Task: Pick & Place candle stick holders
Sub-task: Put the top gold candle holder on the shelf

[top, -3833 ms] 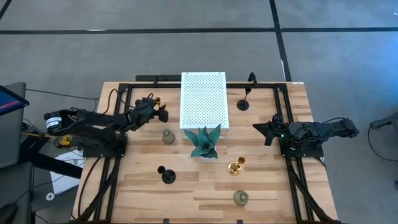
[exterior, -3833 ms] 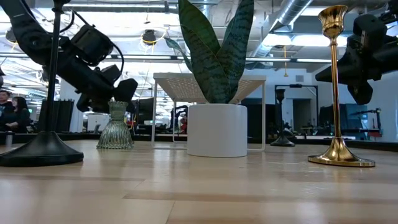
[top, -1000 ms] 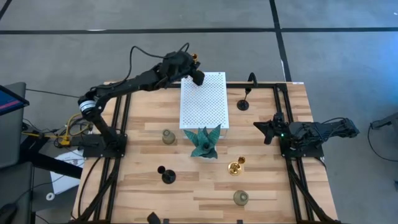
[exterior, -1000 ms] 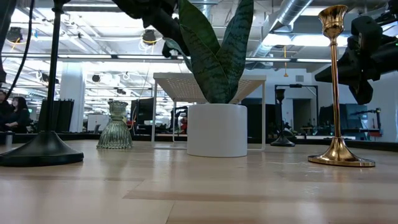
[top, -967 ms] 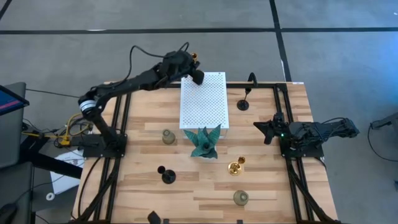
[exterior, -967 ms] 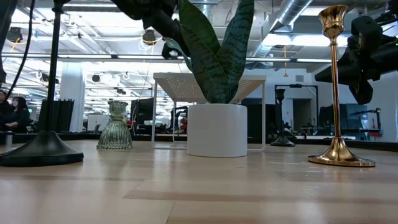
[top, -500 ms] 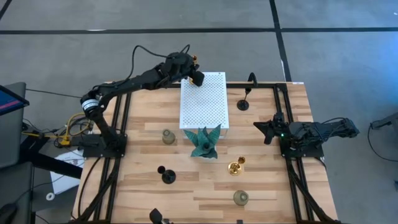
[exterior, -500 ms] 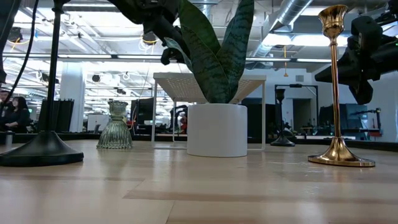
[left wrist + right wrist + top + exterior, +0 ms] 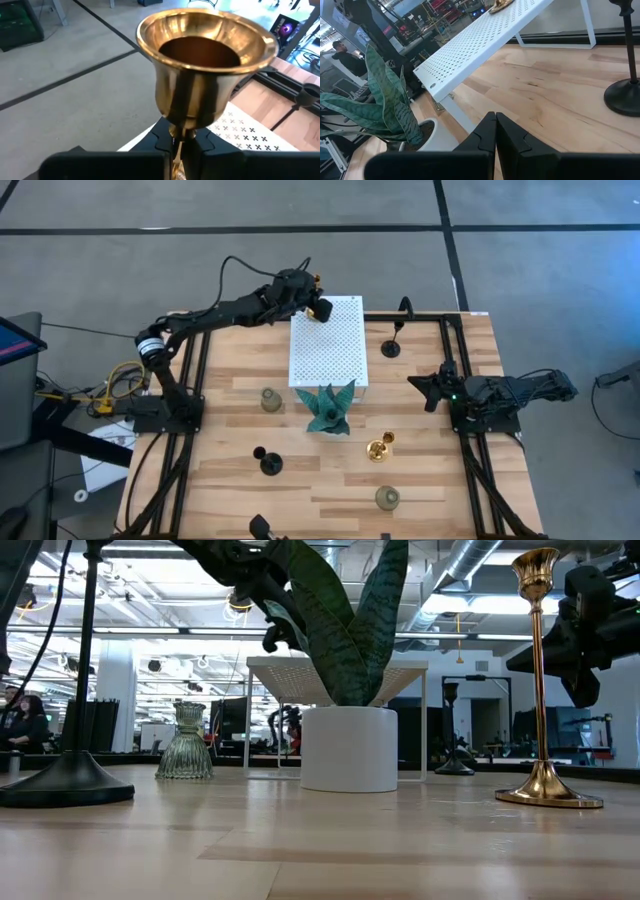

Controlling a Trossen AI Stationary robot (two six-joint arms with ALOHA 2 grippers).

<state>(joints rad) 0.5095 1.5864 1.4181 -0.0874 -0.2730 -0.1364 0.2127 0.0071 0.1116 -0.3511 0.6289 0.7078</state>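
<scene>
My left gripper point(image 9: 321, 307) reaches over the far left corner of the white perforated shelf point(image 9: 328, 345) and is shut on a gold candle stick holder point(image 9: 205, 65). The holder's base point(image 9: 501, 4) shows low over the shelf; whether it touches, I cannot tell. My right gripper point(image 9: 420, 387) is shut on nothing and waits at the table's right side. A second gold holder point(image 9: 379, 447), two black ones point(image 9: 268, 463) point(image 9: 392, 345) and two grey-green glass ones point(image 9: 270, 399) point(image 9: 387, 498) stand on their bases on the table. My left gripper pinches the gold holder's slim stem point(image 9: 179, 136) just under its cup, between the two fingers. The cup point(image 9: 313, 278) sticks out past the fingertips toward the table's far edge. The holder's lower part is in view below the gripper.
A teal leafy plant point(image 9: 330, 408) in a white pot point(image 9: 349, 748) stands at the shelf's near edge, in the middle of the table. Black frame rails point(image 9: 455, 360) run along the table's sides. People show in the room beyond point(image 9: 22, 720).
My left gripper has gone down and a little toward the table's right with the gold holder, nearer to the shelf's far left corner. It has stayed shut on the stem.
</scene>
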